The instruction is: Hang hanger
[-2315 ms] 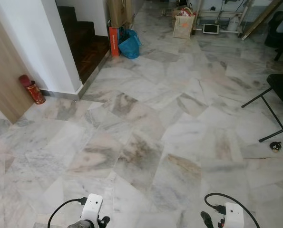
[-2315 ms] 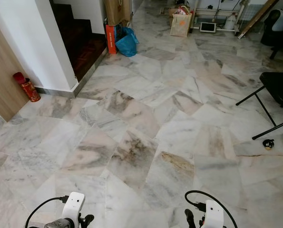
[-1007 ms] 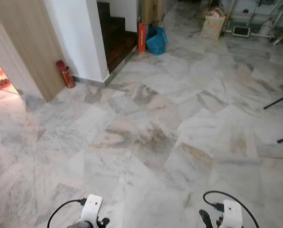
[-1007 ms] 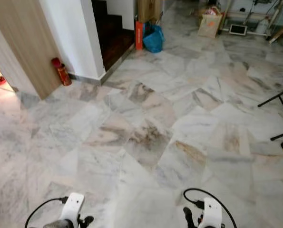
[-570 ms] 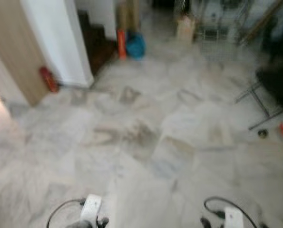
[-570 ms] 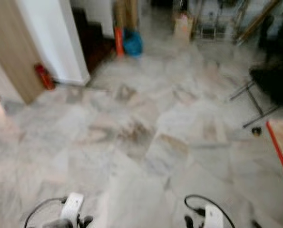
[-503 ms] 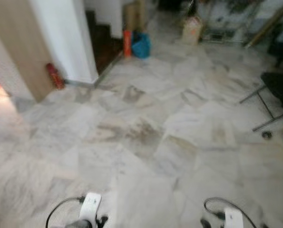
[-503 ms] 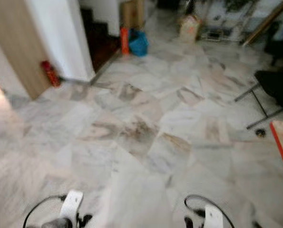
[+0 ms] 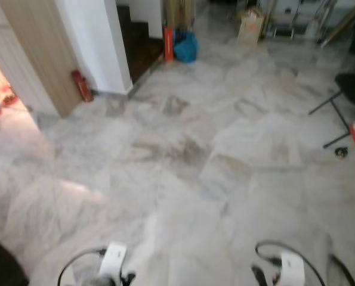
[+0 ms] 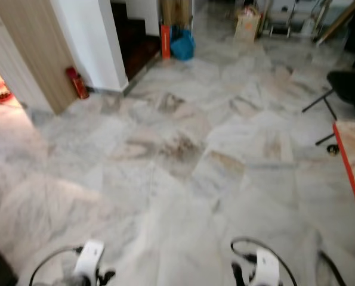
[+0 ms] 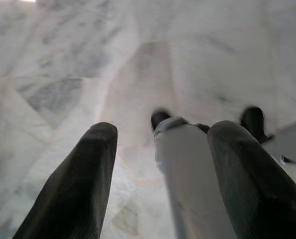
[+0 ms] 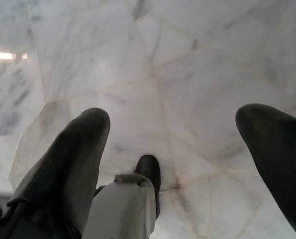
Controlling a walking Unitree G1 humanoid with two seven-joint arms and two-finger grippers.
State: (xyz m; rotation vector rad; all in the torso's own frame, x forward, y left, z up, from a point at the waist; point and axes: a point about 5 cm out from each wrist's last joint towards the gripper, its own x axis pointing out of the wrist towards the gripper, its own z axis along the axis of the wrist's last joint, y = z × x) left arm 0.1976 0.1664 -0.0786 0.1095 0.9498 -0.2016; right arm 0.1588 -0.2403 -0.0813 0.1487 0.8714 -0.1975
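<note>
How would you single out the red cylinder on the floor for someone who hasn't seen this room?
Find the white pillar with the wooden panel on its left. At the foot of the panel's edge, on the marble floor, stands the red cylinder, tilted slightly. Unlike the flat orange-red box beside the blue bag farther back, it is round and stands alone.

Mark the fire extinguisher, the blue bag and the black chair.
fire extinguisher [image 10: 77, 83], right eye view, middle of its red body.
blue bag [image 10: 182, 44], right eye view, centre of the bag.
black chair [image 10: 348, 85], right eye view, on the dark seat.
</note>
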